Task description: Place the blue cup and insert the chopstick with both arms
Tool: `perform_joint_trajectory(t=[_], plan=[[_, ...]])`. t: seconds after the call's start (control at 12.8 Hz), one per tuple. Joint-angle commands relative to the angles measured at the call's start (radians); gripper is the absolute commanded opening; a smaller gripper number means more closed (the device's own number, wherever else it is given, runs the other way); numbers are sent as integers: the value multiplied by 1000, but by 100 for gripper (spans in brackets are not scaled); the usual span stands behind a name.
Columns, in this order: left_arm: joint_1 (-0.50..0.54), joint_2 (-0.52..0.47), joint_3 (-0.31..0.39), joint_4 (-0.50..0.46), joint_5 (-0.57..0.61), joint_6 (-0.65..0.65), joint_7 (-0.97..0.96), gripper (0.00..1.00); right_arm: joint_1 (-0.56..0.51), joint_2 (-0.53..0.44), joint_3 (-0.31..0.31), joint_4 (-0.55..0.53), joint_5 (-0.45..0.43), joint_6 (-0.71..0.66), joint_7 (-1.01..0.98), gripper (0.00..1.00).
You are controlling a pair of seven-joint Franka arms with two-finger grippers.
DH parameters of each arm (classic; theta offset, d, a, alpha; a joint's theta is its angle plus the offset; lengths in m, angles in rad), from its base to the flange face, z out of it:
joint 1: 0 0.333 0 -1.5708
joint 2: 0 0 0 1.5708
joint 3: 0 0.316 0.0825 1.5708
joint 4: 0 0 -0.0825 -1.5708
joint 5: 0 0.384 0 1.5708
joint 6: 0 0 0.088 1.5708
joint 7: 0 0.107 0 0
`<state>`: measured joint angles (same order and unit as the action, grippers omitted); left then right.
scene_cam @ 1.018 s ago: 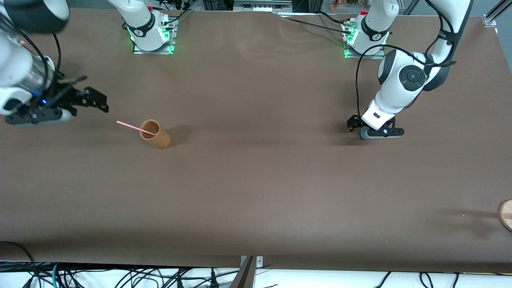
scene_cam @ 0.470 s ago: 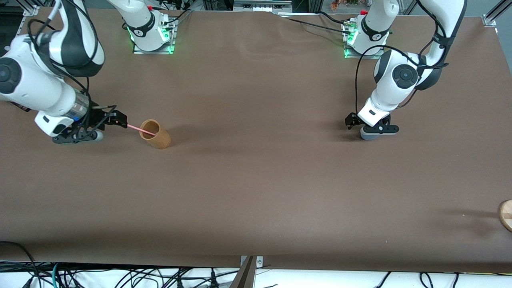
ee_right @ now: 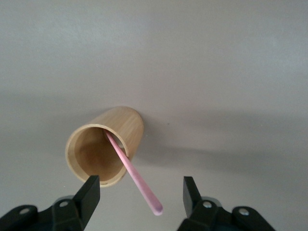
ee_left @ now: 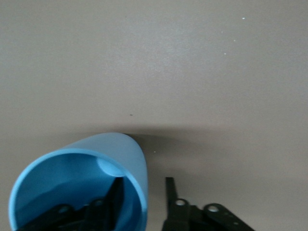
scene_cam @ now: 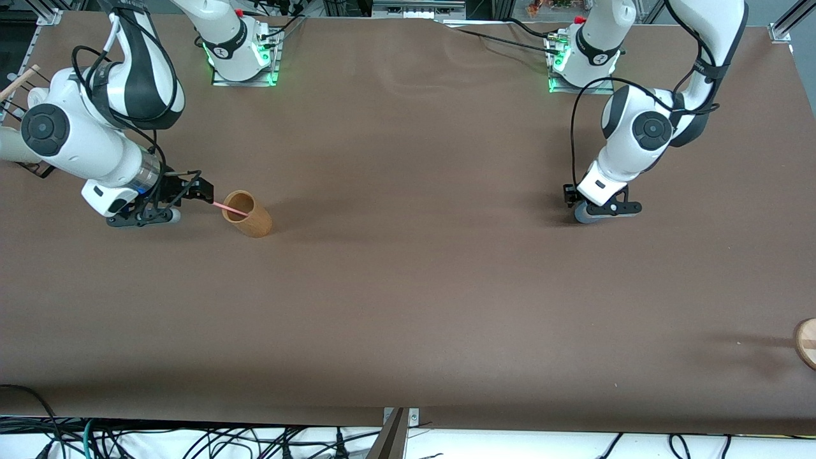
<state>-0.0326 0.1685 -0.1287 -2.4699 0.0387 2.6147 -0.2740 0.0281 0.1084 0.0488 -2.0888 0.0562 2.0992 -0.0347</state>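
Blue cup (ee_left: 77, 185) light blue; chopstick (ee_right: 134, 180) pink; wooden cup (ee_right: 103, 147) tan; table (scene_cam: 408, 306) brown.

Robotics lab — bolted arm bases (scene_cam: 242, 54), brown-covered table (scene_cam: 408, 287), loose cables (scene_cam: 191, 440).

The blue cup (scene_cam: 588, 215) is mostly hidden under the left hand (scene_cam: 596, 209); the wrist view cuts off its rim.

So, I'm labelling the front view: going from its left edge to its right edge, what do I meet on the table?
Right arm's black claw → thin pink chopstick → tan wooden cylinder cup → left arm's black claw, on the muted-blue plastic cup → round wooden piece at the edge.
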Motion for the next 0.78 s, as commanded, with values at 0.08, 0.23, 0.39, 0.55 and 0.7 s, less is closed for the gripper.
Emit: perform_joint_trajectory(t=[0.08,0.23,0.39,0.55,0.7], plan=[[6,-17,-5,75,18,-114,-25,0,-4,-36,-15,-49,-9,4,-11,69],[-6,-9,-15,216,-22,-293,-63,0,-4,-36,-17,-53,-7,-11,-11,60],[-13,35,-86,378,-46,-408,-164,0,-4,-36,-17,-51,-6,-15,-11,48],[-62,139,-150,535,-46,-413,-348,0,-4,-38,-17,-51,-6,-15,-11,40],[-189,271,-150,714,-36,-413,-561,0,-4,-38,-17,-50,-4,-13,-11,38]])
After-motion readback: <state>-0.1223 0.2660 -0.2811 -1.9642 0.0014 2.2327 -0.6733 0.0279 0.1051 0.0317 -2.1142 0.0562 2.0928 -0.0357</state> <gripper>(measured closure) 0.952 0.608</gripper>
